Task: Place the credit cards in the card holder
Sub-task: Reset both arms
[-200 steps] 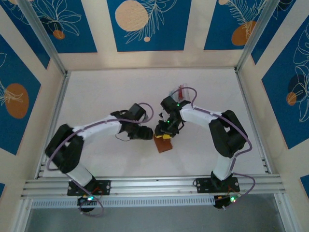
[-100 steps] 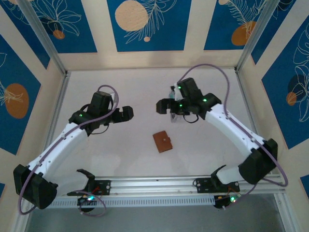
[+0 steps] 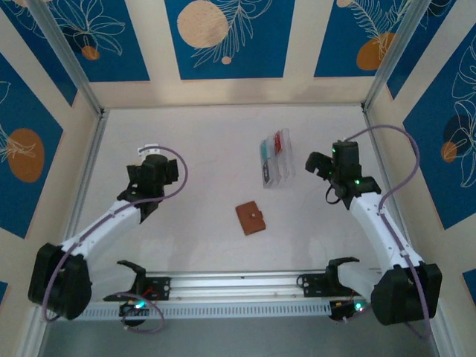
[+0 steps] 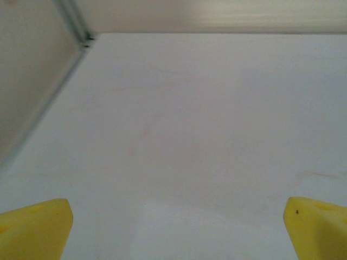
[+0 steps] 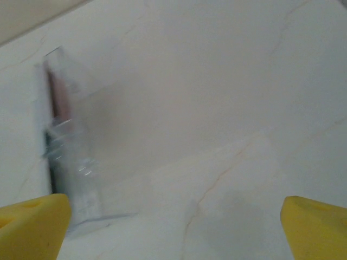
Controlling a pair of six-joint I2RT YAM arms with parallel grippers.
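Both arms have swung out from the middle since half a sec ago. The left gripper [image 3: 146,154] is now over bare table on the left side, and the right gripper [image 3: 318,163] has backed off to the right of the tray. The small square brown leather card holder [image 3: 251,218] hasn't budged. It lies flat and folded shut near the table centre, snap tab across its top, well apart from both grippers.

Left gripper is released: blunt yellow fingertips [image 4: 33,230] sit wide apart at the bottom corners of the left wrist view, nothing btwn them but the smooth white table [image 4: 190,124] w/ faint scuffs. Right gripper is released too, its yellow fingertips [image 5: 32,225] just as far apart over pale, thinly veined surface.

The long clear plastic compartment tray [image 3: 277,160] sits beyond the card holder, just left of the right gripper. The thin flat credit cards [image 3: 279,141], red and teal-green, are in it. In the right wrist view the tray [image 5: 73,162] is blurred, w/ a reddish card edge near its far end.
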